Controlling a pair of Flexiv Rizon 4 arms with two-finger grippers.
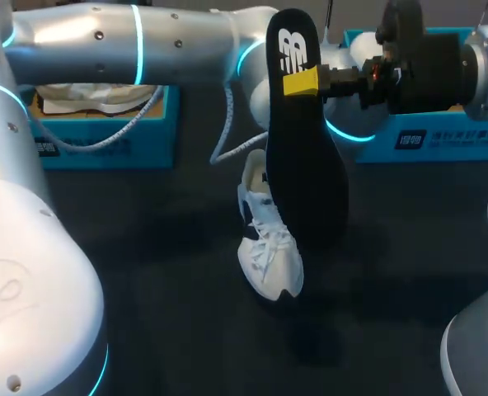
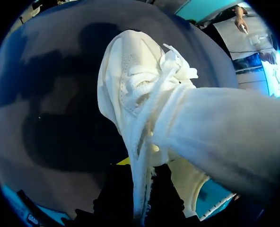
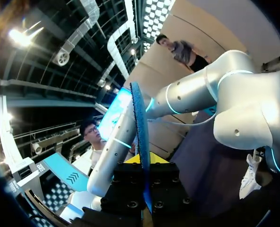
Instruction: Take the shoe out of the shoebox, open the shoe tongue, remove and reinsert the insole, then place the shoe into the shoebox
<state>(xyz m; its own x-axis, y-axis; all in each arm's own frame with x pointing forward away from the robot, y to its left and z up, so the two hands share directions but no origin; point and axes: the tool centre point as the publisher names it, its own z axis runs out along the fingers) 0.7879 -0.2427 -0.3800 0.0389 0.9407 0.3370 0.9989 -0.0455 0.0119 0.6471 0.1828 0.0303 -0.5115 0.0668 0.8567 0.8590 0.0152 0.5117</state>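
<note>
One black insole point(image 1: 306, 157), light and bendy, pinched near its heel by right end effector point(image 1: 303, 81), upright well above the level of white sneaker point(image 1: 269, 247) standing mid-surface. Left end effector point(image 2: 126, 163) at sneaker's collar, grip untellable. Soft upper: better held at stiff heel counter.

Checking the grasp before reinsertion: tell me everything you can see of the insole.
The insole is black, long, thin, with white print near its upper end. It hangs upright in the air, clamped at that end by the right gripper; edge-on its rim looks blue. Its lower end is well above the level of the white shoe.
</note>
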